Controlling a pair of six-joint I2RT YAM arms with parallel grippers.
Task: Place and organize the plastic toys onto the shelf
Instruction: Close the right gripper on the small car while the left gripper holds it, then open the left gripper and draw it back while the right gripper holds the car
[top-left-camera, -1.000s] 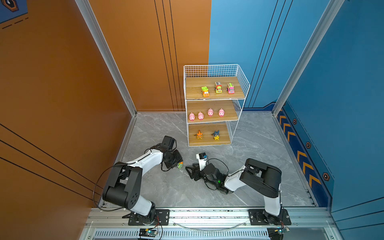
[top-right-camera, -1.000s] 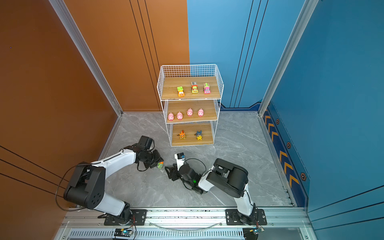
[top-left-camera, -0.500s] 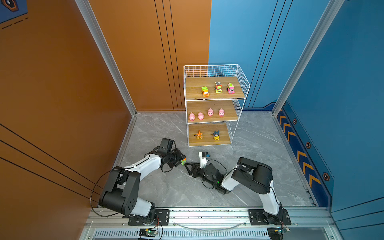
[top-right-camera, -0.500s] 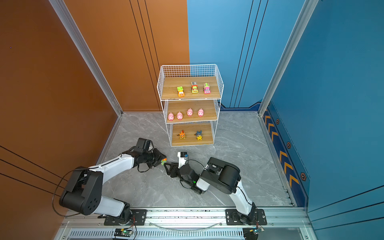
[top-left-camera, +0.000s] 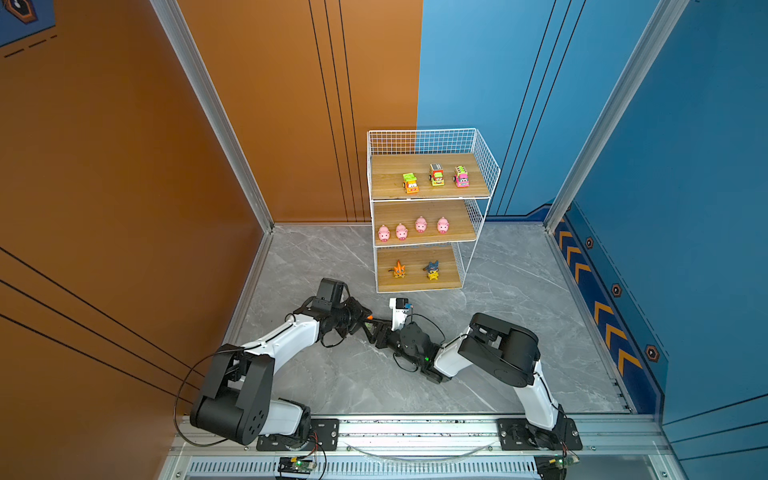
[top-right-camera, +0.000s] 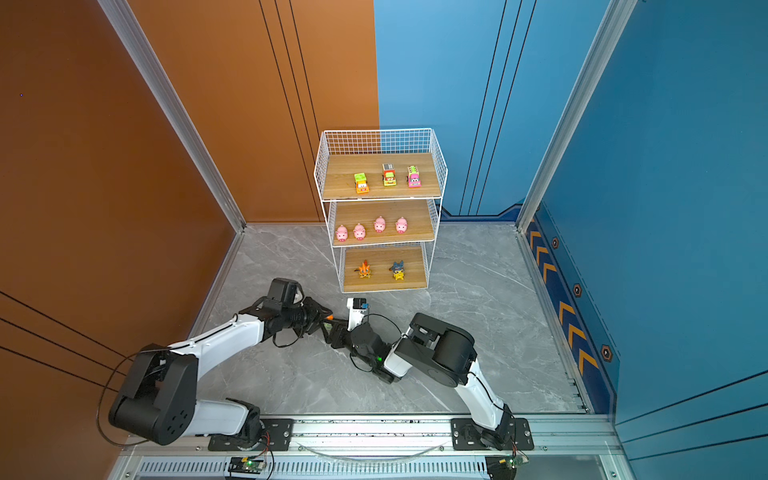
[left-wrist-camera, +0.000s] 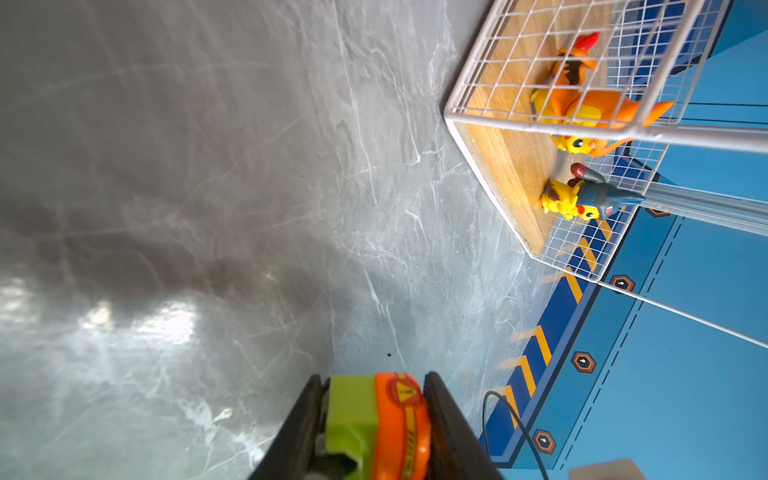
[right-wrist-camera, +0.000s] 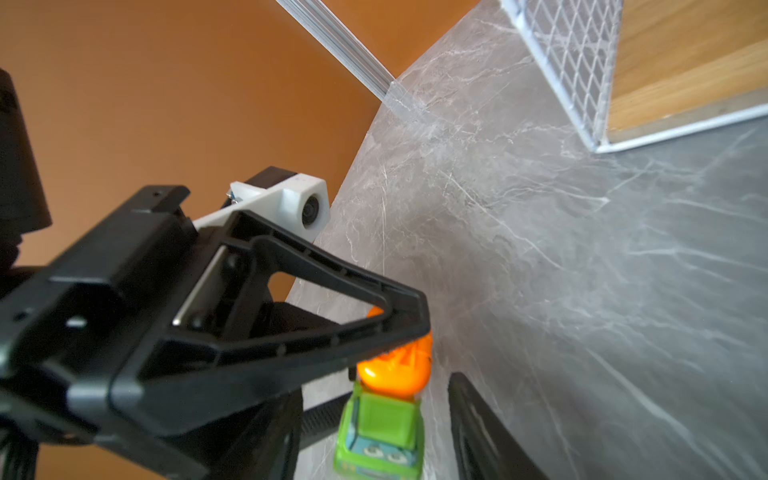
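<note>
The grey marbled surface (top-left-camera: 519, 332) is carrying a tall three-tier shelf of white wire grid and light wooden boards (top-left-camera: 419, 141), which is standing at the middle of its far edge. Three bright cartoon-faced toy cars (top-left-camera: 436, 174) are sitting on the top board, and four small pink pigs (top-left-camera: 420, 224) on the middle one.

The left claw (top-left-camera: 364, 318) is clenching a small green and orange plastic toy car (left-wrist-camera: 374, 424) by its sides. It is holding the car low over the surface, near the centre and slightly toward the left edge. The right claw (top-left-camera: 375, 328) is meeting it there, jaws standing apart on either side of the green body. A gap is showing on one side, so it is not gripping yet.

The car is looking light, hard and glossy, so it is probably slippery, and its wheels are likely rolling freely. The flat green sides are looking like the safest place to pinch, rather than the rounded orange top.
</note>
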